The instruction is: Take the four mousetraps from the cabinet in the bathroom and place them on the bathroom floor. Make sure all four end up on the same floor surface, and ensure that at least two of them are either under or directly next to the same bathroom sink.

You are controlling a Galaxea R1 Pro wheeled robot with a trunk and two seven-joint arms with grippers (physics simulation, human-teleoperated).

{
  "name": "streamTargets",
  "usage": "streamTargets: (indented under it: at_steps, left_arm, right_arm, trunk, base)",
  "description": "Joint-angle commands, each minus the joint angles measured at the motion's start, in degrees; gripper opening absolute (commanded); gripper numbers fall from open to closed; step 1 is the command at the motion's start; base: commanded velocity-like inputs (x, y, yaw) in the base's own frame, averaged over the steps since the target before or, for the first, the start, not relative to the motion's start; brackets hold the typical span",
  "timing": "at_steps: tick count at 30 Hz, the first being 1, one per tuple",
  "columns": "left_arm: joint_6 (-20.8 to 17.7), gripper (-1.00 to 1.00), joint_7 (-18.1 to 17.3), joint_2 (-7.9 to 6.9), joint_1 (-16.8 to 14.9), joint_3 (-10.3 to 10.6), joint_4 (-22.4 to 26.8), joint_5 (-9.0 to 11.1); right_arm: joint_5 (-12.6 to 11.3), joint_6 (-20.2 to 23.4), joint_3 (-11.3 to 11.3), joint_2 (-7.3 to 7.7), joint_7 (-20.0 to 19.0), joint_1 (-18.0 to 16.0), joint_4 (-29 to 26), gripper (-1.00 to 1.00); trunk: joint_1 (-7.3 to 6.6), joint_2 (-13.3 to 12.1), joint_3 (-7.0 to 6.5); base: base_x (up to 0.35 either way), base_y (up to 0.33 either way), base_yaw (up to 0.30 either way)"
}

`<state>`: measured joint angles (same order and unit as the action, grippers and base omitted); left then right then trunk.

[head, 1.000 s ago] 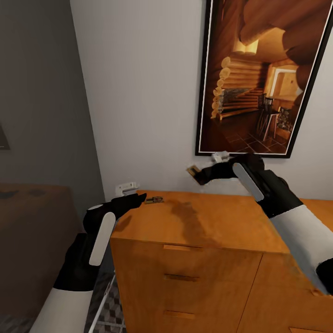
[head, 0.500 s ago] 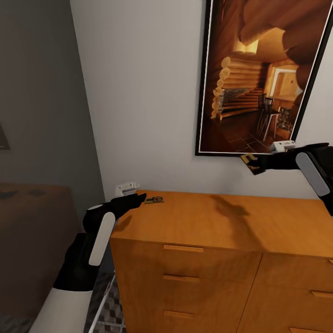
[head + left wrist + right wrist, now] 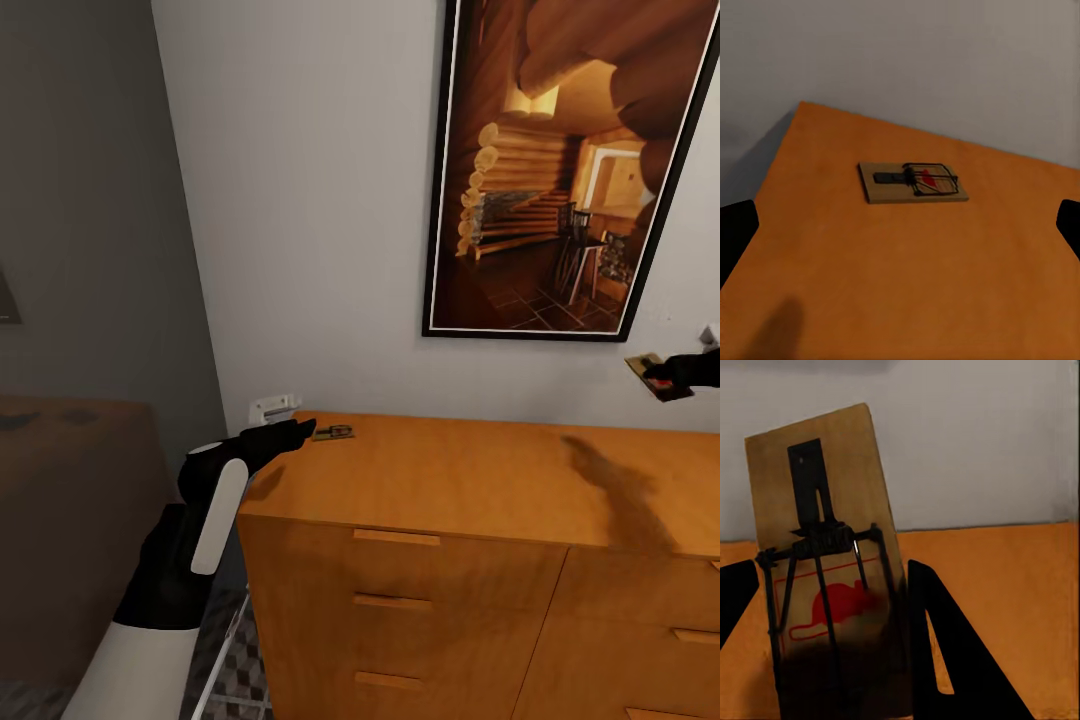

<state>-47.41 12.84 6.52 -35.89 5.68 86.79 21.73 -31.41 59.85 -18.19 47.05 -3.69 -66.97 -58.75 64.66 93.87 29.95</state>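
Mousetrap, light, stiff and snap-prone, is sitting clamped by its board end in right tool; left tool is standing apart, facing second mousetrap.

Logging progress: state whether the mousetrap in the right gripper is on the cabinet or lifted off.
Lifted off. The right gripper holds the mousetrap in the air above the cabinet, against the wall.

Room: pale grey wall; black-framed picture of a log-cabin interior hung on it; darker grey wall at left; cube-patterned tiled floor showed below, dimly lit.
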Motion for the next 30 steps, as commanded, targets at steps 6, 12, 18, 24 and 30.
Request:
streamTargets:
  at_steps: [6,12,18,24,30]
  left_arm:
    - [-0.3,1.00,0.5,-0.01,-0.1,0.0,0.0,0.6]
    - [-0.3,1.00,0.6,-0.09,-0.1,0.0,0.0,0.6]
    - [-0.3,1.00,0.5,-0.10,-0.1,0.0,0.1,0.6]
    - [-0.4,1.00,0.6,-0.16,-0.1,0.0,0.1,0.6]
    - [-2.0,1.00,0.6,-0.46,-0.1,0.0,0.2,0.5]
  right_arm:
    - [0.1,0.2,-0.3,3.58,-0.7,-0.1,8.2,-1.00]
    - [0.0,0.2,-0.3,3.97,-0.8,-0.1,9.6,-1.00]
    - [-0.1,0.2,-0.3,4.06,-0.8,-0.1,9.7,-1.00]
    - [0.0,0.2,-0.3,4.15,-0.8,-0.1,9.7,-1.00]
    - [0.1,0.2,-0.2,4.18,-0.8,-0.1,9.7,-1.00]
  trunk:
    - [0.00,0.0,0.07]
    - [0.00,0.0,-0.05]
    - [0.00,0.0,-0.27]
    - [0.00,0.0,-0.49]
    - [0.00,0.0,-0.70]
  base:
    - [0.000,0.000,0.000]
    - [0.000,0.000,-0.099]
    - [0.000,0.000,-0.248]
    - [0.000,0.000,-0.264]
    - [0.000,0.000,-0.242]
